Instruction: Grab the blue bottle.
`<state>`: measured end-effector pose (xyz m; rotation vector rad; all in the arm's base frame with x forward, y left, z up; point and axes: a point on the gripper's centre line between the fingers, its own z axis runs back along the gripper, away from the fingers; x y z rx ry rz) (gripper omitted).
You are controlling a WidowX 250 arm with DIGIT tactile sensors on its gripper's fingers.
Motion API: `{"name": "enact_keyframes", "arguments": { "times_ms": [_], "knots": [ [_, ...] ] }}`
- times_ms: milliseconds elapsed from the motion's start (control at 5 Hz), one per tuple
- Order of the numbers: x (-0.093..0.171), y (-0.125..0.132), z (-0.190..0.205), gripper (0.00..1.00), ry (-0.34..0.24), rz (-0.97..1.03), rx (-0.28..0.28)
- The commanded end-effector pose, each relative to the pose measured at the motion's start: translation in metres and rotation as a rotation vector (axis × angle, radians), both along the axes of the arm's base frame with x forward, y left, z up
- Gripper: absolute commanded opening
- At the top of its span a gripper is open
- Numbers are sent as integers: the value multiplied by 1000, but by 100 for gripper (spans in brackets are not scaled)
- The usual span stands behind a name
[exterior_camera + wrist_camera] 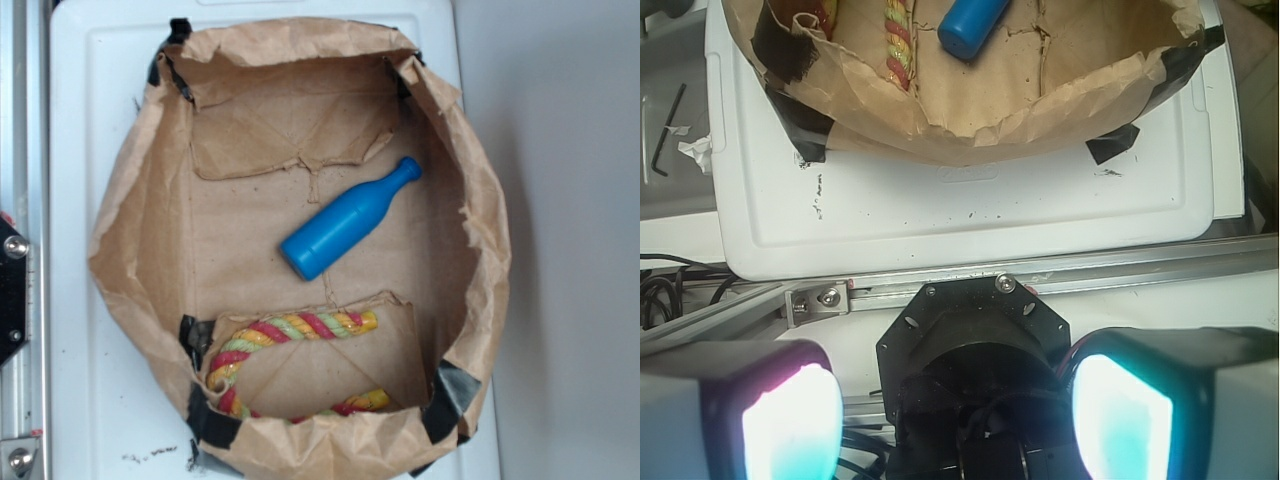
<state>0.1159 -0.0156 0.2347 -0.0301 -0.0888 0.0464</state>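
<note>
Exterior view shows the blue bottle (345,220) lying on its side on the floor of a cut-down brown paper bag (135,200), roughly at the bag's middle, its neck slanting toward the bag's upper right corner and its flat base toward the lower left. A red, yellow and green rope toy (290,330) lies closer to the bag's bottom edge, partly tucked under a paper flap and apart from the bottle. The bag sits on a white plastic tray (90,80), held with patches of black tape (205,415). Only the edge of the arm's black base shows here. Wrist view puts the tool (958,415) well back from the bag, over the robot's black round base (970,340) and an aluminium rail (1120,268) beyond the tray's edge; its two glowing pads (790,425) stand wide apart with nothing between them. Only the bottle's base end (970,25) shows at the top of that view, far from the tool with the bag wall between them. I judge the task to be at its very start, the approach not yet begun. The next move likely calls for travelling over the bag wall, turning the jaws across the slanted body, then descending onto its thick middle
</note>
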Motion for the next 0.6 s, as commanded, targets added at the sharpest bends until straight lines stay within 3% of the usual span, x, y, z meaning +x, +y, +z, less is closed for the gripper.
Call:
{"name": "enact_keyframes", "arguments": {
  "times_ms": [0, 200, 400],
  "knots": [
    [26, 3, 3, 100, -67, -26, 12],
    [73, 7, 6, 100, -117, -15, 3],
    [113, 13, -2, 100, -120, -23, 52]
  ]
}}
